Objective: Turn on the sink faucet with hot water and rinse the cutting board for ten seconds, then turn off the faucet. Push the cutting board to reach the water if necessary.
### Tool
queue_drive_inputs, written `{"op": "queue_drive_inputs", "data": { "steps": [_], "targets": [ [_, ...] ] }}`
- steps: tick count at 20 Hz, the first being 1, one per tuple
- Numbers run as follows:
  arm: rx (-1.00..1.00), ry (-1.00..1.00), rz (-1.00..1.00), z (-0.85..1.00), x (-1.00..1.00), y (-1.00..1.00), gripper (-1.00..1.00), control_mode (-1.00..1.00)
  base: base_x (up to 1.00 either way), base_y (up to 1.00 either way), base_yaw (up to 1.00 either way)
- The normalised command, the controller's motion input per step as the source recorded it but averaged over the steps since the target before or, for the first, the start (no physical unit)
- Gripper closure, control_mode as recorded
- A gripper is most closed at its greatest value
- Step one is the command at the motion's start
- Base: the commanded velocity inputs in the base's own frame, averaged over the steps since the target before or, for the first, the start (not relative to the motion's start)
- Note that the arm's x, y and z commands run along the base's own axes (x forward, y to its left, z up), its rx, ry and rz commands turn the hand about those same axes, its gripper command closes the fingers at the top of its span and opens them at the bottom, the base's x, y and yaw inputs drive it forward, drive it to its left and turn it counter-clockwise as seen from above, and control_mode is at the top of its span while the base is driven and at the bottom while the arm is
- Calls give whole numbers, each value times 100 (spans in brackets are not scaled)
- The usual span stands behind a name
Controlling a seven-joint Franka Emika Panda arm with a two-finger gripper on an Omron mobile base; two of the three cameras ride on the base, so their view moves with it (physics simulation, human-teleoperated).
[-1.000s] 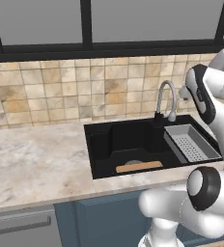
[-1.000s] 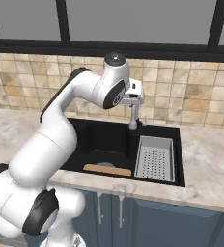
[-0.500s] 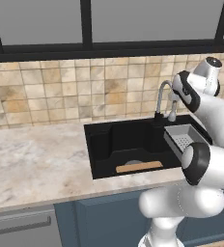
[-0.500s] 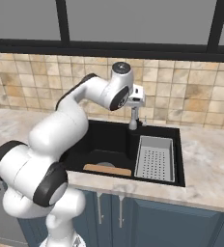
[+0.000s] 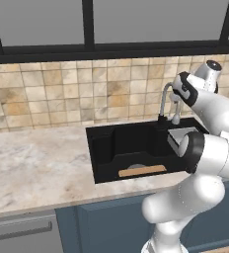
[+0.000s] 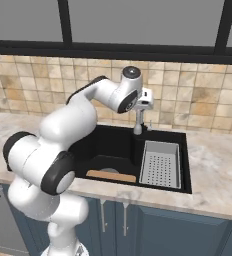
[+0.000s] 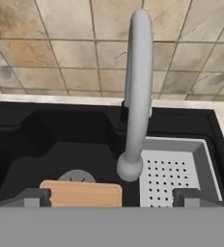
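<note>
While open, gripper (image 7: 112,195) above sink (image 7: 36,130)

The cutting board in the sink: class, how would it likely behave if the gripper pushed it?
The cutting board looks thin, flat and wooden, so probably stiff and fairly light. Lying flat on the sink floor, it should slide, not roll or tip.

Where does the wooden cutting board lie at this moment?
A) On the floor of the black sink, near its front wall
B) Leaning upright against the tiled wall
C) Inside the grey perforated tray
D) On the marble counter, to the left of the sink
A: the cutting board lies flat on the bottom of the sink along its front wall, beside the grey perforated tray, not in it.
</note>
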Motion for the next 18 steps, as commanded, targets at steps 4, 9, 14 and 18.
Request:
{"op": "queue_drive_inputs", "data": {
  "steps": [4,9,14,18],
  "targets": [
    [2,-1,0,-1,8,-26,-100,-100,0,0,0],
    [0,0,0,-14,15,-20,-100,-100,0,0,0],
    [0,0,0,-12,14,-1,-100,-100,0,0,0],
    [0,0,0,-8,19,0,-100,-100,0,0,0]
  ]
}}
